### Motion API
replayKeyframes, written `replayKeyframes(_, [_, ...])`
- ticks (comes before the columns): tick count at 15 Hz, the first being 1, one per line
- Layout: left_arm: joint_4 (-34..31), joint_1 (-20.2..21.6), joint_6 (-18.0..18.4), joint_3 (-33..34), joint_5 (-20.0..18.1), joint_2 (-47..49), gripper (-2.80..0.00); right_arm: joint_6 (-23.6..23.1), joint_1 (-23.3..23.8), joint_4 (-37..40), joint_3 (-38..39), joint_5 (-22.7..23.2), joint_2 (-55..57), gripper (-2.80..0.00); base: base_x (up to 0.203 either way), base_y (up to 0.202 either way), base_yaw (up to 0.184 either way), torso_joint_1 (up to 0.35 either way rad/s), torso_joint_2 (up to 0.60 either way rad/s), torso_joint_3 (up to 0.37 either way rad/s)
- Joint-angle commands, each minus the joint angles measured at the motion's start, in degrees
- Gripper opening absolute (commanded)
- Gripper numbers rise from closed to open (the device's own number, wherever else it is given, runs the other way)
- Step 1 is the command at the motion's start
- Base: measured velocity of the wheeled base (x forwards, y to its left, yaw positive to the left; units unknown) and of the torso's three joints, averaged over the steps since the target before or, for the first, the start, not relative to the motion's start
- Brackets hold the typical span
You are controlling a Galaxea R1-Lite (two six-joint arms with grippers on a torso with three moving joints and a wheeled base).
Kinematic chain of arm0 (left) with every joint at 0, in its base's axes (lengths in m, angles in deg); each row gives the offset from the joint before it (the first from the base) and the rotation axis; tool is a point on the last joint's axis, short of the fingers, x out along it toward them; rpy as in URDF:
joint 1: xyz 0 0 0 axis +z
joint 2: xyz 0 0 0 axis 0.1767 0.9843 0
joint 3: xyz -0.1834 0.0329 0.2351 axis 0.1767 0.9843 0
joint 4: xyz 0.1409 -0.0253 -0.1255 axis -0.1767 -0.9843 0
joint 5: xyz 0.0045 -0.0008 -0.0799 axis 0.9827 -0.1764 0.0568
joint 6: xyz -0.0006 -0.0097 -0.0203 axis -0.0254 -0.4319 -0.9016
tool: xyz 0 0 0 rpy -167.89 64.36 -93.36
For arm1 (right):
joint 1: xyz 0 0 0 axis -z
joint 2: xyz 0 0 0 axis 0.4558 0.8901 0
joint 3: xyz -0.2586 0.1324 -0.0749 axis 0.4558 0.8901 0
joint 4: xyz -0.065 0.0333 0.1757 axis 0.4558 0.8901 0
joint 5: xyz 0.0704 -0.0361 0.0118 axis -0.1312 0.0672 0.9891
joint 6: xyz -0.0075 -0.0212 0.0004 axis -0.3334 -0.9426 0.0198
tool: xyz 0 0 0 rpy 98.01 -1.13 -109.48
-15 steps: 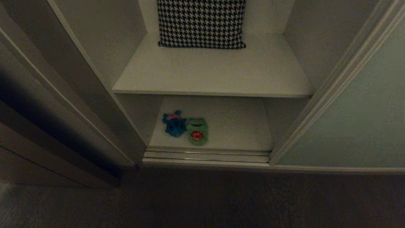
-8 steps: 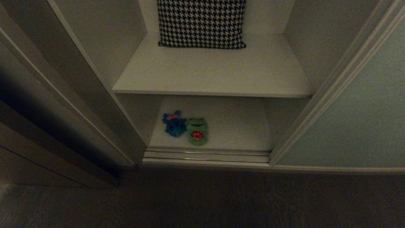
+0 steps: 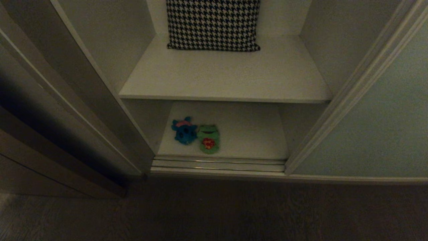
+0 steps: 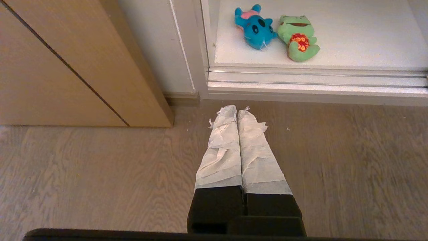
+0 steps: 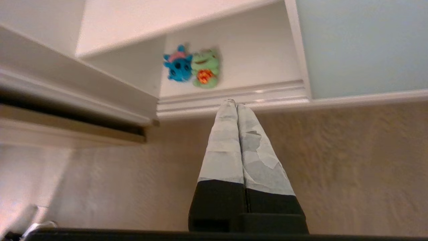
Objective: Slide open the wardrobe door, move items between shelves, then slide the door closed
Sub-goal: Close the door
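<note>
While the pale grey-green sliding wardrobe door stands aside, 2 plush toys, green frog and blue creature, lie on the white bottom shelf, ahead of the right gripper, shut and empty above the floor.

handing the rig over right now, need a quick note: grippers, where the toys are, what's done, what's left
Left gripper: shut, empty, over the floor in front of the wardrobe.
Right gripper: shut, empty, pointing toward the open compartment from outside its sill.
Things: green frog and blue creature lie touching side by side on the bottom shelf. Upper shelf holds only a houndstooth cushion.
Done: sliding wardrobe door stands open to the right.
Left: move both toys to another shelf, then close the door.
</note>
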Motion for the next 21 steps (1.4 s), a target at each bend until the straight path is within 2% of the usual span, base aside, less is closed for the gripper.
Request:
replayKeyframes(1, [0.00,-0.01,0.01,0.00,0.00,0.09,-2.80,0.21,8.48,-2.16,-0.04,9.12,6.08,-2.80,0.000,0.000,0.000,0.000,0.00,0.000])
replayKeyframes(3, [0.00,0.06,0.01,0.00,0.00,0.09,-2.80,0.09,13.21,-5.60,0.51,17.33,10.38,-2.80,0.000,0.000,0.000,0.000,0.00,0.000])
replayKeyframes(6, [0.00,0.04,0.01,0.00,0.00,0.09,-2.80,0.06,13.43,-8.99,0.83,19.26,15.11,-2.80,0.000,0.000,0.000,0.000,0.00,0.000])
replayKeyframes(9, [0.00,0.01,0.01,0.00,0.00,0.09,-2.80,0.15,9.02,-11.62,0.47,18.73,18.84,-2.80,0.000,0.000,0.000,0.000,0.00,0.000])
replayKeyframes(12, [0.00,-0.02,0.01,0.00,0.00,0.09,-2.80,0.31,6.97,-14.15,0.13,18.34,22.78,-2.80,0.000,0.000,0.000,0.000,0.00,0.000])
replayKeyframes(15, [0.00,0.06,0.01,0.00,0.00,0.09,-2.80,0.43,3.67,-16.01,-0.43,13.50,25.80,-2.80,0.000,0.000,0.000,0.000,0.00,0.000])
replayKeyframes(21, [0.00,0.07,0.01,0.00,0.00,0.09,-2.80,0.49,0.52,-18.59,-2.72,9.10,30.81,-2.80,0.000,0.000,0.000,0.000,0.00,0.000])
